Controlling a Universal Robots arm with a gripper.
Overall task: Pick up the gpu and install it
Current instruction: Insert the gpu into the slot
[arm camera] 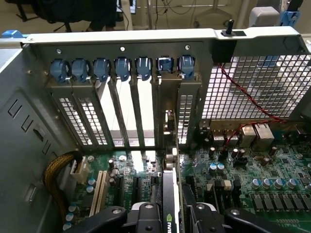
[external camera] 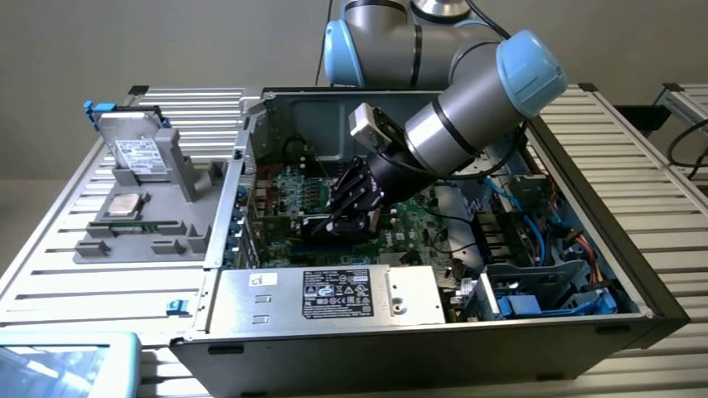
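One gpu [arm camera: 170, 204] is held edge-on in the narrowed jaws over the motherboard [arm camera: 252, 170], bracket at 12 o'clock; installation is judged underway, requiring straight seating.

Exterior view high, angled over open case [external camera: 443, 249]; wrist view close inside it

Plain grey wall [external camera: 166, 41] at the far side, slatted metal surface [external camera: 99, 286] below; possibly office chairs [arm camera: 63, 12] beyond.

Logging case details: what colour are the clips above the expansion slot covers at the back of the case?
Blue. The clips show best in the wrist view, lined up along the case's rear panel.
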